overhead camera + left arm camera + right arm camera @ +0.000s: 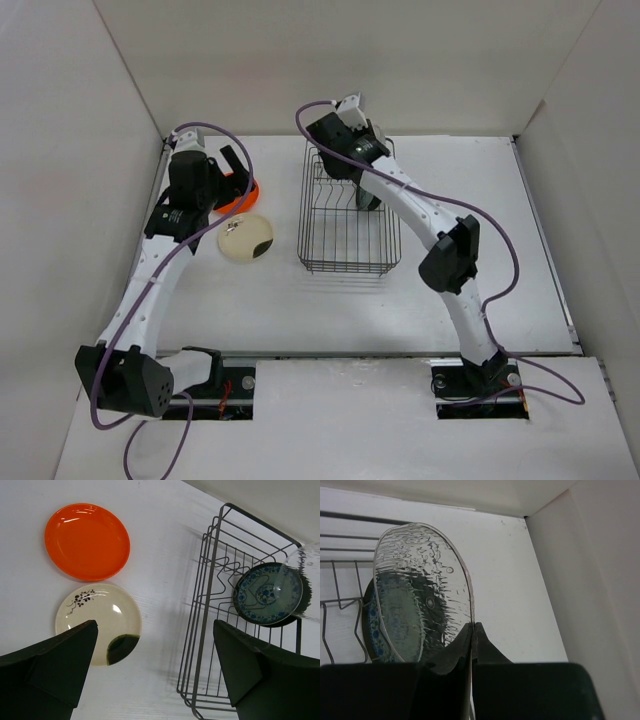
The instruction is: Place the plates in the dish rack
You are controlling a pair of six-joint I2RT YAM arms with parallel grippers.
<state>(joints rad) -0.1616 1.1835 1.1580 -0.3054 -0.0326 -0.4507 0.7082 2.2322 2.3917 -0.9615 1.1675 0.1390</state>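
So the white counter [450, 300] has the black wire dish rack [348, 268] sitting toward the back, a bit right of the middle, long side running away from the arms. The right arm [430, 215] is stretched out over the rack's far end and the left arm [150, 290] is up over the left side of the counter. Two plates are lying flat on the counter left of the rack and clear of it: the orange plate [87, 541] further back, and the cream plate [97, 620] with the dark patch and little sprig design just beside it on the nearer side. Inside the rack at the far end, a grey-teal patterned plate [265, 595] stands on edge among the prongs. There's something dark right behind it, could be another plate, honestly can't tell from these angles. The clear plate [420, 580] is upright right next to the patterned one, and the right gripper [471, 645] is pinched onto its lower rim, fingers closed tight on it. The left gripper [155, 625] is wide open with nothing in it, hanging over the counter with the cream plate partly under its left finger.
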